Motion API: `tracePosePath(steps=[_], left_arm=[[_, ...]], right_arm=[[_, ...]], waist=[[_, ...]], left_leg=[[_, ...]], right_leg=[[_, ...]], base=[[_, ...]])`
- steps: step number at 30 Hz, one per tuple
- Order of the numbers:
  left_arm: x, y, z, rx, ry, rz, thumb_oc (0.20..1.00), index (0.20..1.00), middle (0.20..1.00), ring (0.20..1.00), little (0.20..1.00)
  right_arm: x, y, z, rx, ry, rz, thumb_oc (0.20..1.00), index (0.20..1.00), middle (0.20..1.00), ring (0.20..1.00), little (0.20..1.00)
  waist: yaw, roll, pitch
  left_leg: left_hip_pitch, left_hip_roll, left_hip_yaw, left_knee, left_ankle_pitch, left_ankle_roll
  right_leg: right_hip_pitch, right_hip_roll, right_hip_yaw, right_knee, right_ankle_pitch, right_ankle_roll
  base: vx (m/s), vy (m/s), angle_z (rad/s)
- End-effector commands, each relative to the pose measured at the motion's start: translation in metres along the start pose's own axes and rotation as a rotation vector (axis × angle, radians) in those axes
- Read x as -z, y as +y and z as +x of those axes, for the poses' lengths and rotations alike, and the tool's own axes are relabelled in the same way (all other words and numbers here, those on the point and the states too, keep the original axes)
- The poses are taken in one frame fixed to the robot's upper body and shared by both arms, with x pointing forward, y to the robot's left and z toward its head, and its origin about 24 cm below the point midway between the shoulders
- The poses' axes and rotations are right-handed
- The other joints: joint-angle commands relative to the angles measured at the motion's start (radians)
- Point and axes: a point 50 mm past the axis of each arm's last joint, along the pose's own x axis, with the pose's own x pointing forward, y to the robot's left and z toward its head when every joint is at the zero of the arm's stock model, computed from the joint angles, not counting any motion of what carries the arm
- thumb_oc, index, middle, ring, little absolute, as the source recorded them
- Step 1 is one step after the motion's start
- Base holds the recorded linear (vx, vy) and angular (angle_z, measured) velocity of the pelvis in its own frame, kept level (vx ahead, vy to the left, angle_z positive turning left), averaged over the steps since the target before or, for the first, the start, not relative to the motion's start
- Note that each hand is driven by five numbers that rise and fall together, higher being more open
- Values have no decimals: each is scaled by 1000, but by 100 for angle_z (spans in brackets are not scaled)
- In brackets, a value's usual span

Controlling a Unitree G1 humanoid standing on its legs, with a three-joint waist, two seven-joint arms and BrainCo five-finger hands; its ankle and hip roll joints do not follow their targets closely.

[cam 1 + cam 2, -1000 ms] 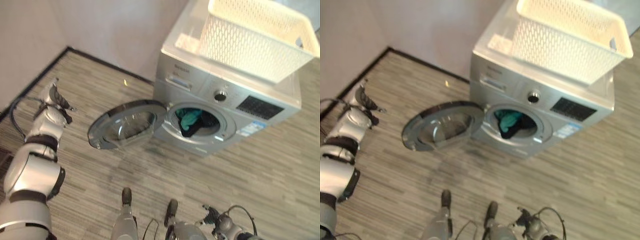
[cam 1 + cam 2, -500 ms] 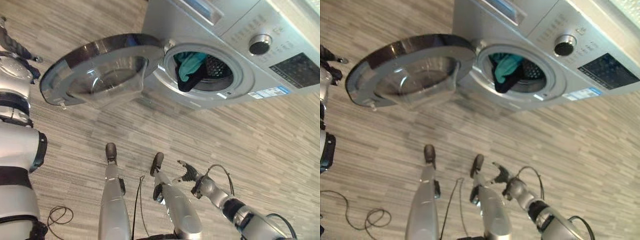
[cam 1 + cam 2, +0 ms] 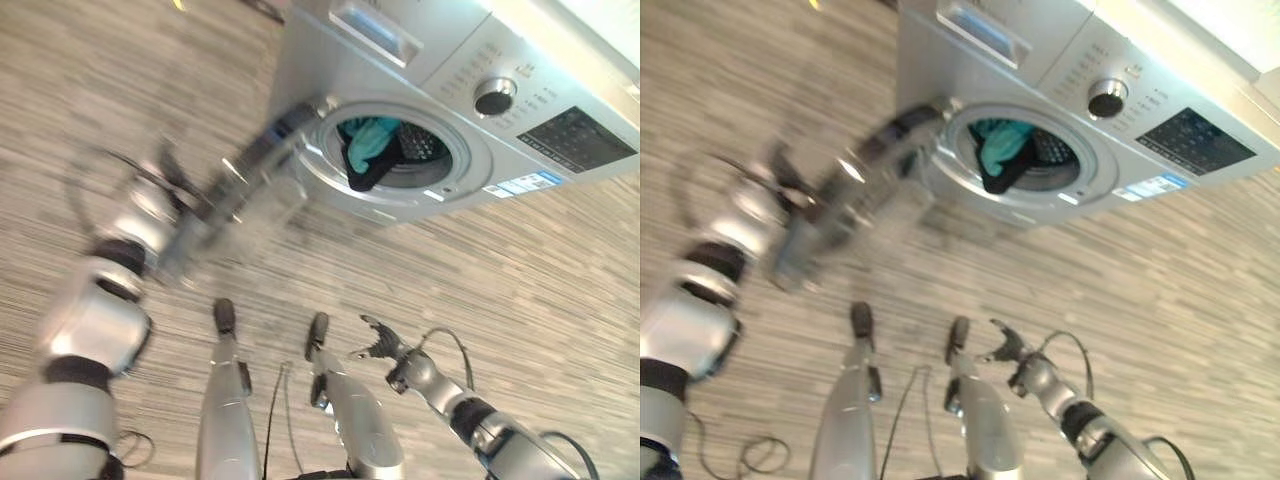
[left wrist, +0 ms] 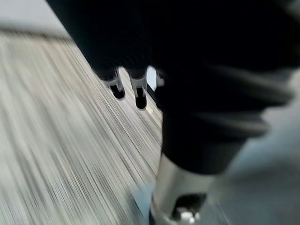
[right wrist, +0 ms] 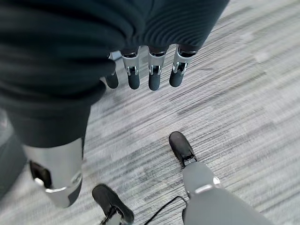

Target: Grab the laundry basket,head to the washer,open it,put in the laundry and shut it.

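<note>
Closing phase | washer point(image 3: 470, 110) drum holds laundry point(image 3: 368, 140) | door point(image 3: 235, 195) part-swung, left robot hand point(image 3: 165, 190) beside it, finger state indeterminate | right robot hand point(image 3: 380, 345) low, fingers relaxed | advice: push flat on door face until latch seats, keep cloth clear of seal.

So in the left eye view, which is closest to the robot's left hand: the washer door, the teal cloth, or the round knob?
From the left hand:
1. Washer door, right beside the hand.
2. Teal cloth, inside the drum opening.
3. Round knob, up on the control panel, farthest.
</note>
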Motion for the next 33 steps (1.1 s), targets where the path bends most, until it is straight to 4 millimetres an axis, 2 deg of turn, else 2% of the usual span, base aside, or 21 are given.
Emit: tracePosePath(steps=[1, 3, 4, 7, 8, 11, 14, 15, 16, 17, 18, 21, 22, 23, 24, 26, 27, 28, 30, 31, 33], left_arm=[[-50, -76, -14, 230, -191, -73, 1000, 1000, 1000, 1000, 1000], [-50, -76, -14, 230, -191, -74, 1000, 1000, 1000, 1000, 1000], [-76, -125, -38, 379, -267, -255, 1000, 1000, 1000, 1000, 1000], [-85, -136, -43, 415, -280, -300, 1000, 1000, 1000, 1000, 1000], [-114, -151, -54, 443, -345, -394, 1000, 1000, 1000, 1000, 1000], [-133, -146, -55, 414, -392, -483, 1000, 1000, 1000, 1000, 1000], [-131, -138, -54, 383, -415, -499, 1000, 1000, 1000, 1000, 1000], [-109, -126, -54, 340, -399, -528, 1000, 1000, 1000, 1000, 1000], [-108, -126, -54, 340, -398, -527, 1000, 1000, 1000, 1000, 1000], [-78, -122, -58, 317, -346, -544, 1000, 1000, 1000, 1000, 1000], [-77, -122, -58, 317, -345, -543, 1000, 1000, 1000, 1000, 1000], [-22, -124, -72, 287, -217, -576, 1000, 1000, 1000, 1000, 1000], [26, -128, -91, 261, -90, -588, 1000, 1000, 1000, 1000, 1000], [44, -130, -100, 252, -39, -596, 1000, 1000, 1000, 1000, 1000], [44, -130, -100, 252, -39, -595, 1000, 1000, 1000, 1000, 1000], [86, -133, -122, 219, 107, -631, 1000, 1000, 1000, 1000, 1000], [121, -142, -147, 199, 262, -666, 1000, 1000, 1000, 1000, 1000], [121, -142, -147, 199, 262, -666, 1000, 1000, 1000, 1000, 1000], [167, -158, -186, 174, 507, -677, 1000, 1000, 1000, 1000, 1000], [167, -158, -186, 175, 507, -677, 1000, 1000, 1000, 1000, 1000], [188, -169, -212, 166, 663, -688, 1000, 1000, 1000, 1000, 1000]], right_arm=[[26, -16, -7, 67, 100, 14, 1000, 1000, 1000, 1000, 1000], [26, -16, -7, 67, 101, 15, 1000, 1000, 1000, 1000, 1000], [31, -19, -8, 77, 126, 18, 1000, 1000, 1000, 1000, 1000], [33, -20, -8, 80, 133, 18, 1000, 1000, 1000, 1000, 1000], [41, -19, -11, 84, 158, 16, 1000, 1000, 1000, 1000, 1000], [57, -15, -17, 84, 214, 11, 1000, 1000, 1000, 1000, 1000], [71, -10, -23, 78, 268, 13, 1000, 1000, 1000, 1000, 1000], [89, -2, -32, 64, 332, 14, 1000, 1000, 1000, 1000, 1000], [89, -2, -32, 64, 331, 15, 1000, 1000, 1000, 1000, 1000], [100, 7, -40, 43, 368, 28, 1000, 1000, 1000, 1000, 1000], [100, 7, -40, 42, 369, 28, 1000, 1000, 1000, 1000, 1000], [111, 19, -49, 27, 407, 67, 1000, 1000, 1000, 1000, 1000], [115, 30, -53, 11, 415, 104, 1000, 1000, 1000, 1000, 1000], [116, 34, -55, 4, 418, 117, 1000, 1000, 1000, 1000, 1000], [116, 34, -55, 3, 418, 117, 1000, 1000, 1000, 1000, 1000], [119, 41, -60, -9, 425, 148, 1000, 1000, 1000, 1000, 1000], [124, 46, -65, -12, 438, 174, 1000, 1000, 1000, 1000, 1000], [124, 46, -65, -12, 438, 174, 1000, 1000, 1000, 1000, 1000], [129, 49, -70, -2, 459, 223, 1000, 1000, 1000, 1000, 1000], [129, 49, -70, -2, 460, 223, 1000, 1000, 1000, 1000, 1000], [136, 54, -76, 0, 494, 250, 1000, 1000, 1000, 1000, 1000]], waist=[[-4, 26, -24], [-3, 25, -23], [2, 40, -24], [3, 43, -26], [-7, 49, -46], [-17, 54, -65], [-18, 61, -78], [-4, 76, -85], [-5, 75, -88], [7, 86, -97], [6, 85, -99], [32, 101, -108], [52, 114, -124], [59, 116, -132], [57, 115, -135], [73, 122, -156], [87, 127, -173], [85, 127, -176], [95, 136, -207], [95, 136, -207], [100, 143, -229]], left_leg=[[83, 51, -51, 27, -110, -49], [86, 52, -50, 26, -110, -49], [147, 62, -29, 28, -121, -46], [165, 65, -26, 23, -121, -46], [197, 73, -19, 1, -110, -52], [212, 77, -22, -27, -94, -59], [215, 79, -26, -37, -85, -61], [229, 83, -27, -50, -82, -65], [225, 82, -28, -52, -79, -64], [232, 83, -26, -65, -70, -66], [232, 83, -26, -66, -70, -66], [245, 81, -34, -86, -57, -70], [256, 74, -38, -104, -49, -70], [261, 73, -39, -110, -47, -71], [258, 71, -39, -111, -44, -70], [272, 66, -44, -121, -42, -69], [292, 60, -47, -127, -45, -68], [288, 58, -48, -128, -43, -67], [312, 50, -54, -135, -45, -65], [313, 50, -55, -135, -45, -65], [336, 44, -63, -142, -47, -63]], right_leg=[[9, -77, 33, 72, -28, 101], [11, -77, 34, 72, -28, 101], [45, -73, 43, 80, -44, 94], [55, -71, 46, 79, -47, 91], [78, -66, 48, 71, -59, 85], [88, -56, 49, 64, -68, 77], [92, -53, 48, 56, -68, 75], [106, -47, 44, 44, -71, 74], [103, -48, 43, 43, -69, 74], [109, -46, 40, 37, -73, 73], [108, -46, 39, 36, -72, 73], [132, -44, 23, 27, -78, 69], [148, -47, 9, 18, -81, 69], [156, -48, 6, 17, -82, 69], [153, -49, 5, 16, -80, 69], [170, -54, -5, 14, -82, 71], [194, -59, -12, 12, -86, 72], [191, -60, -12, 11, -84, 72], [217, -64, -20, 11, -93, 72], [218, -64, -20, 11, -93, 72], [244, -69, -32, 12, -100, 72]], base=[[30, -11, -7], [43, -10, -15], [55, -8, -20], [26, -49, -28], [19, -104, -20], [11, -97, -9], [10, -77, -5], [12, -78, -3], [17, -91, -14], [3, -37, -7], [11, -57, -4], [6, -60, 15], [9, -58, 21], [3, -39, 23], [12, -23, 8], [37, -27, 18], [40, -18, 20], [39, -9, 16], [28, 7, 25], [41, 10, 21], [46, 14, 6]])
